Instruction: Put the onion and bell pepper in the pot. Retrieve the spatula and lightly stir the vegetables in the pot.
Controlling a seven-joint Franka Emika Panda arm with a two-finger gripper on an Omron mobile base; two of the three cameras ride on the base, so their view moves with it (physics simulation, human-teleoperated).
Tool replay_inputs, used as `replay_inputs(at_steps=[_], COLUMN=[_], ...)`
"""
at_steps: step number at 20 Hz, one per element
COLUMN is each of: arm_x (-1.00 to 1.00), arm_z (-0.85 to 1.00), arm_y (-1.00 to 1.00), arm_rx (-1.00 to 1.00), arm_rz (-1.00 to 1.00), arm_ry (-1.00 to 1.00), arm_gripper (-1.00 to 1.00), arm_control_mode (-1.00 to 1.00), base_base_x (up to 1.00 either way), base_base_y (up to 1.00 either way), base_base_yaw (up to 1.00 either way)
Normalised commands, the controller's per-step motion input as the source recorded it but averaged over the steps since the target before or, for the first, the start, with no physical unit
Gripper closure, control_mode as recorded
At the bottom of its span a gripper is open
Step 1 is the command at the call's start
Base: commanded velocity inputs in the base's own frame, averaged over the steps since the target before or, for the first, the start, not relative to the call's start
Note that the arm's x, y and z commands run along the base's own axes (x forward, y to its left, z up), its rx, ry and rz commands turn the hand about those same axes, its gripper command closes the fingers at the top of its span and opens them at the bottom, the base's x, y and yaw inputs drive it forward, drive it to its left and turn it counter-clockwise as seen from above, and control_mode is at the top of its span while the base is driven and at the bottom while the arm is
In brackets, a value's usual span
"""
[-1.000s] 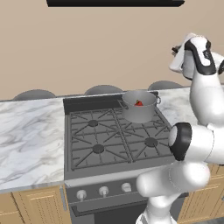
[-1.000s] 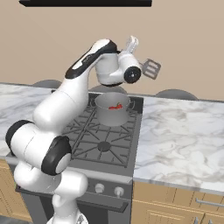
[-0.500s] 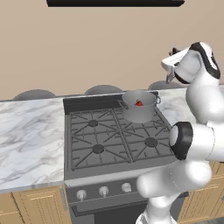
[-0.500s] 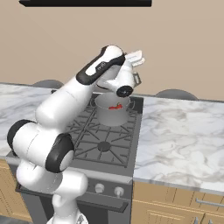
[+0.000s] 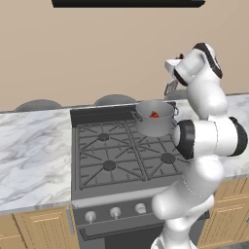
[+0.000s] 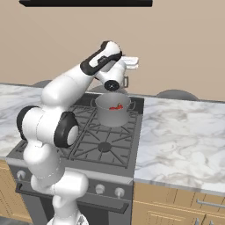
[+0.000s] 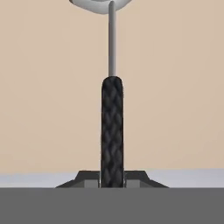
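The grey metal pot point(image 5: 154, 120) stands on the stove's back right burner, and the red bell pepper point(image 5: 154, 115) lies inside it. From the right base view, the pot point(image 6: 113, 110) and pepper point(image 6: 116, 107) sit just under my hand. My gripper point(image 5: 171, 64) is raised above and to the right of the pot, shut on the spatula point(image 5: 170, 87), which hangs down behind the pot's far rim. Along the hand view, the fingers point(image 7: 89, 178) clamp the black handle of the spatula point(image 7: 112, 131); its metal shaft runs to the blade at the top edge. The onion is hidden.
The gas stove point(image 5: 112, 151) has dark grates and front knobs point(image 5: 115, 212). Marble counters flank it, one on the left point(image 5: 29, 155) and one on the right point(image 6: 184, 140). A beige wall rises close behind, with a dark hood point(image 5: 126, 3) overhead.
My arm has swung from over the right counter toward the pot, carrying the spatula. The hand has rotated, so the spatula now hangs down instead of pointing sideways.
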Motion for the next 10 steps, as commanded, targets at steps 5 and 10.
replay_inputs(at_steps=[5, 10], arm_x=[0.52, 0.64], arm_z=[-0.57, -0.43], arm_y=[0.0, 0.0], arm_rx=[0.25, 0.29], arm_rz=[0.0, 0.0], arm_ry=[0.06, 0.01], arm_gripper=[1.0, 1.0], arm_control_mode=[-1.0, -1.0], base_base_x=[0.0, 0.0], base_base_y=[0.0, 0.0], base_base_yaw=[0.0, 0.0])
